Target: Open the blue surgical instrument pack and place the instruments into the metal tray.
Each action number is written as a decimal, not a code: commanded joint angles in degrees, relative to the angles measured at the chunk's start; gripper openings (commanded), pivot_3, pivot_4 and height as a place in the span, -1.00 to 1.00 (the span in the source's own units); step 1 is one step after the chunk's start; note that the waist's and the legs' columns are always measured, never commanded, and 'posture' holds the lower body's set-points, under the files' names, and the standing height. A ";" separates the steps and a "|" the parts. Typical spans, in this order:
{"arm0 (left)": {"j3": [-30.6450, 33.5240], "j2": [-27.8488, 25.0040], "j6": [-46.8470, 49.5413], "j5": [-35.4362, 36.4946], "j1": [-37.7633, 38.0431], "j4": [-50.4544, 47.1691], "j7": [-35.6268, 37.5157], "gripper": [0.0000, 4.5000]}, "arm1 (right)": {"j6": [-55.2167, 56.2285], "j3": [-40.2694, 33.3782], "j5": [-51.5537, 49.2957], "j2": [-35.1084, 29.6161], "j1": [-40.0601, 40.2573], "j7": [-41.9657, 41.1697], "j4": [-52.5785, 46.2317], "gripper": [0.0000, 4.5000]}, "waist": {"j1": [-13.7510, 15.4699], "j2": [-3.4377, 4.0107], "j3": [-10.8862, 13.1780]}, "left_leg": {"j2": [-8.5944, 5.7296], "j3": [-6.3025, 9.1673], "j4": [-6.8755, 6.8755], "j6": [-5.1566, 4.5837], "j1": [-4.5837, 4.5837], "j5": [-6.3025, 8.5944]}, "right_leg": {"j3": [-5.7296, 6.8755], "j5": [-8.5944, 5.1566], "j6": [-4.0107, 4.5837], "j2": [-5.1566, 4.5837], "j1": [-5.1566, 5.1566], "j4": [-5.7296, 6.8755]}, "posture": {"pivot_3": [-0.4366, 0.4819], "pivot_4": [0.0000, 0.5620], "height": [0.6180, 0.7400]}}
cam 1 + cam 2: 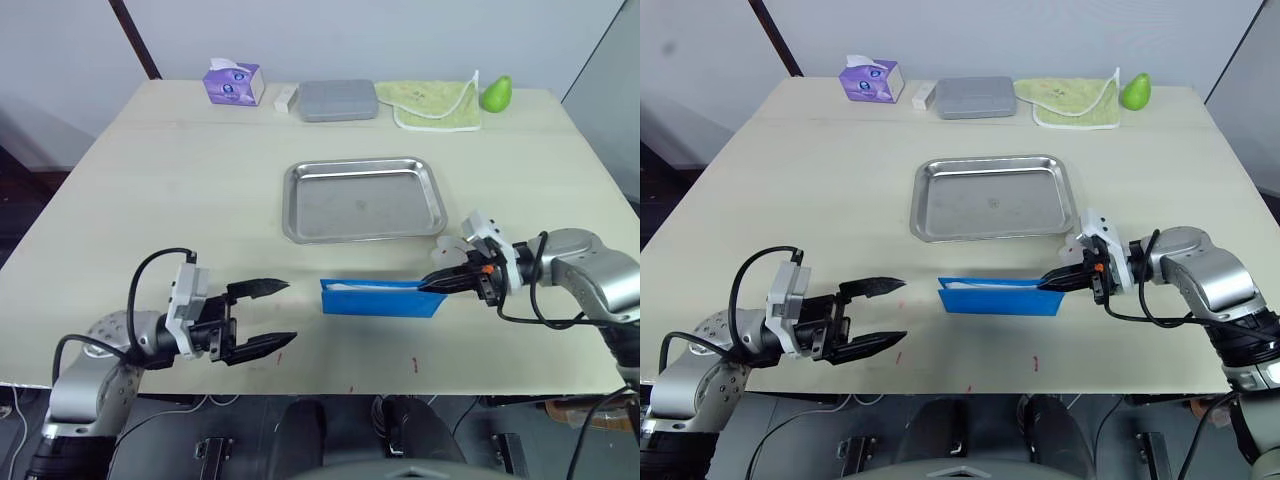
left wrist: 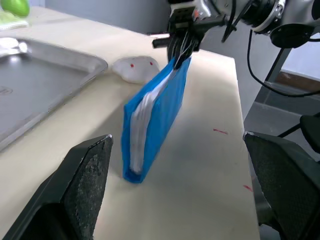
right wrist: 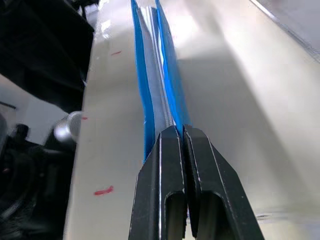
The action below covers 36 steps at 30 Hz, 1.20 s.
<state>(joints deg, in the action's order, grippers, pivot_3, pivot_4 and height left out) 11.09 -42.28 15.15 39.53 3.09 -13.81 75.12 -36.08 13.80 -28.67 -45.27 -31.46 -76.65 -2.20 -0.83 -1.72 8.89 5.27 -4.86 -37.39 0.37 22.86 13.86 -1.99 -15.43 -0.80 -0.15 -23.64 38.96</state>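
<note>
Right gripper [image 1: 438,283] pinching blue pack's [image 1: 380,297] end, pack on edge, left gripper [image 1: 268,318] agape nearby

pack [image 2: 155,115]: contents hidden, only white lining edge shows | tray [image 2: 35,85]: cut off by wrist view's edge | white lump [image 2: 136,68] behind pack: possibly a toy, half hidden
</note>
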 commanded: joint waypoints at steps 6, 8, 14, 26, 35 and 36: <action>-2.04 -1.58 1.03 -1.27 -6.54 4.97 3.10 1.00 | 0.12 0.43 1.36 0.42 0.48 -0.98 -2.58 -0.99 | -0.05 0.00 0.00 | 0.00 -0.02 0.00 0.00 0.00 0.00 | -0.01 0.00 0.00 0.00 0.00 0.01 | -0.05 -0.47 1.00; -3.44 -1.25 0.69 -2.37 -8.60 6.80 4.04 1.00 | 0.07 0.35 1.57 0.45 0.78 -0.85 -3.05 -0.99 | -0.04 0.01 0.00 | 0.00 -0.01 0.00 0.00 0.00 0.00 | 0.00 0.00 0.00 0.01 0.00 0.01 | -0.05 -0.47 1.00; -9.50 2.56 -0.84 -5.89 -16.48 13.14 6.41 0.76 | -1.33 -0.37 1.26 0.78 0.96 0.08 -4.91 -1.00 | -0.14 0.01 -0.01 | 0.01 -0.03 0.00 0.00 0.00 0.00 | -0.02 0.01 0.00 0.04 0.00 0.02 | -0.05 -0.47 1.00; -13.59 6.98 -3.31 -9.20 -21.76 16.87 8.08 0.03 | -3.52 -1.35 0.91 1.10 1.17 1.98 -7.12 -1.00 | -0.17 0.01 -0.01 | 0.01 -0.01 -0.01 0.00 0.01 0.00 | -0.07 0.01 0.00 0.08 -0.01 0.02 | -0.05 -0.47 1.00; -14.88 8.56 -5.96 -11.12 -22.59 18.62 8.66 0.03 | -3.70 -1.47 0.89 1.24 1.03 2.44 -7.24 -1.00 | -0.17 0.01 -0.01 | 0.01 -0.01 -0.01 0.00 0.01 0.00 | -0.07 0.01 0.00 0.08 -0.01 0.02 | -0.05 -0.47 1.00; -14.98 8.88 -6.54 -11.39 -22.77 19.15 8.75 0.03 | -3.69 -1.47 0.93 1.26 1.04 2.50 -7.26 -1.00 | -0.17 0.01 -0.01 | 0.01 0.00 -0.01 0.00 0.01 0.00 | -0.07 0.01 0.00 0.08 -0.01 0.02 | -0.05 -0.47 1.00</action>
<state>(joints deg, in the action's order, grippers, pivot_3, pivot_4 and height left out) -3.72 -33.80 10.08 28.33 -18.82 5.55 83.30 -39.76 12.71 -27.50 -44.28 -30.15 -74.43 -8.09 -1.00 -1.71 8.88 5.28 -4.86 -37.40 0.37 22.87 13.86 -2.05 -15.42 -0.80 -0.06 -23.65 38.98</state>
